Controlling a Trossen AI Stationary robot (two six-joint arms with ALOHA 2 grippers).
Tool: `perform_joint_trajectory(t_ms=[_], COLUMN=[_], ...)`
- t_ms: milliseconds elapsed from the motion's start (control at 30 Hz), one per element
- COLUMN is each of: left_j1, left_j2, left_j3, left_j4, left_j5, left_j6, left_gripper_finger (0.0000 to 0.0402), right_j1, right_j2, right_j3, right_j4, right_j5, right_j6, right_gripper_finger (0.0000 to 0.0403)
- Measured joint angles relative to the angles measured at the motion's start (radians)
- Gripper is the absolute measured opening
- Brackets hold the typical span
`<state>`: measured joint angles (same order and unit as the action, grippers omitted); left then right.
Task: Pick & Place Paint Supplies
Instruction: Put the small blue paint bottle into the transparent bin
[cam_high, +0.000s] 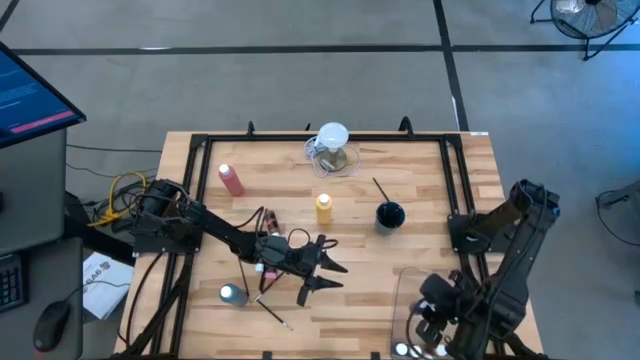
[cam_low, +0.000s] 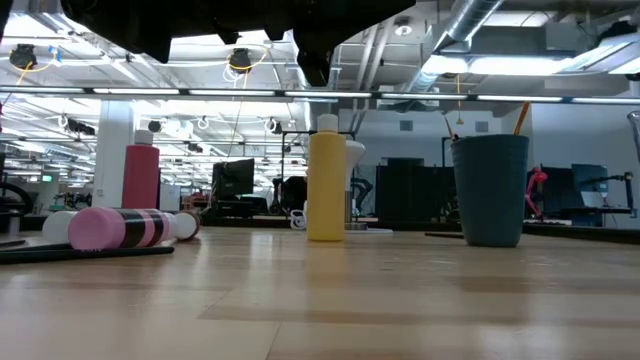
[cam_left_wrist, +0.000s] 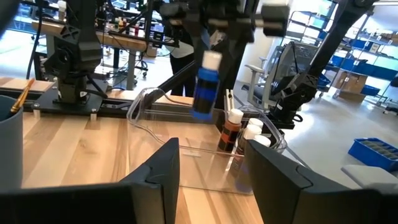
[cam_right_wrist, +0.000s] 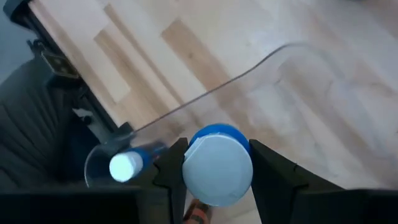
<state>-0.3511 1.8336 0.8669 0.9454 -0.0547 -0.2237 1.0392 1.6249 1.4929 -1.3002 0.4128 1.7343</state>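
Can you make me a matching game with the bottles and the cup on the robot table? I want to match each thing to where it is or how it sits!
Things:
1. yellow bottle
2. blue bottle
3. dark cup
4. pink bottle

Places or states:
A. held in the right claw over the clear bin
B. has a brush standing in it
C. stands upright in the middle of the table
D. stands upright near the table's left side

Pairs: 1-C, 2-A, 3-B, 4-D

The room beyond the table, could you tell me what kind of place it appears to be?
Probably an open-plan robotics lab or workshop: exposed ceiling ducts overhead, rows of desks with monitors, and blue storage bins on the concrete floor beside the wooden worktable.
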Motion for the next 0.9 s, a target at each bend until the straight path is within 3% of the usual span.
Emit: perform_joint_trajectory(t_ms=[333, 733, 900], left_j1=[0.0, 0.003, 0.003], left_j2=[0.0, 0.0, 0.0], left_j3=[0.0, -0.001, -0.001], left_j4=[0.005, 0.007, 0.006], left_j5=[0.0, 0.0, 0.0], left_j6=[0.002, 0.006, 0.007], left_gripper_finger=[0.014, 0.014, 0.014], right_j1=[0.011, -0.063, -0.074], right_j2=[0.006, 0.146, 0.161], right_j3=[-0.165, -0.18, -0.18], right_j4=[0.275, 0.414, 0.425], right_j5=[0.004, -0.127, -0.153], right_j6=[-0.042, -0.241, -0.252], right_gripper_finger=[0.0129, 0.0127, 0.0127])
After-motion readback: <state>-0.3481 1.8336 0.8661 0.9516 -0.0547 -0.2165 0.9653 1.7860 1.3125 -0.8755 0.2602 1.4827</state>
